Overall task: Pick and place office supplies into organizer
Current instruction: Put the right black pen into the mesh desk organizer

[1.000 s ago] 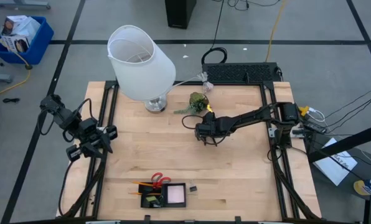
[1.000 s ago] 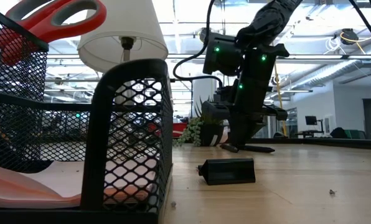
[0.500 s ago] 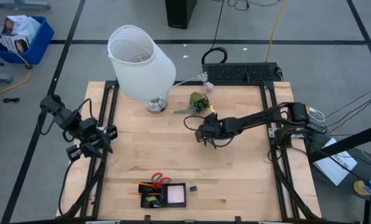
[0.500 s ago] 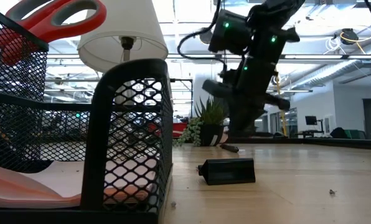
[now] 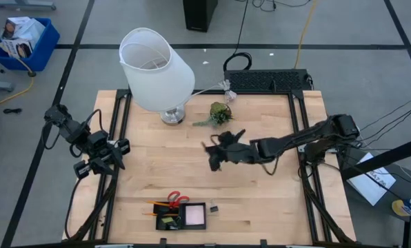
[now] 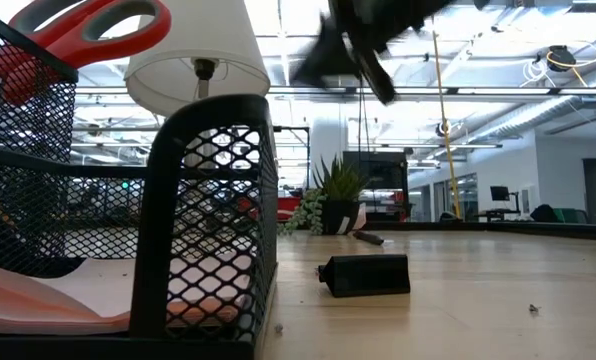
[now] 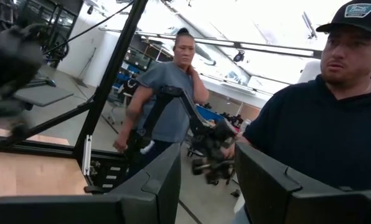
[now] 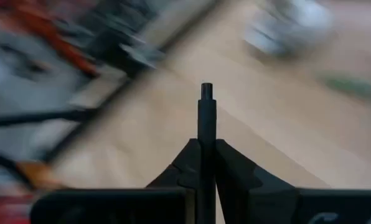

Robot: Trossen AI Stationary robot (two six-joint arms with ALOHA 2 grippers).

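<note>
My right gripper (image 5: 216, 155) hangs above the table's middle, shut on a thin black pen (image 8: 205, 115). In the low view it is a blur near the top (image 6: 356, 35). The black mesh organizer (image 5: 207, 215) sits at the near edge. It holds a pink pad (image 5: 194, 215) and orange pencils (image 5: 157, 203), and the red-handled scissors (image 5: 176, 200) stick out of it. A small black clip (image 5: 214, 208) lies flat on the table just right of it. My left gripper (image 5: 112, 155) waits part open above the table's left side. My right gripper pinches the black pen between its two shut fingers (image 8: 226, 163). The pen lies along the fingers, and its free end (image 8: 206, 92) sticks out past the fingertips. It is lifted clear of the table.
A white lamp (image 5: 156, 69) and a small green plant (image 5: 221, 112) stand toward the far edge, with a black box (image 5: 267, 81) behind them. A small dark piece (image 6: 368, 238) lies on the table near the plant. Two people show in the left wrist view.
My right gripper has risen from the table beside the plant and swung toward the near edge and a little left. It stayed shut and lifted the pen clear. The arm has lifted higher above the table.
</note>
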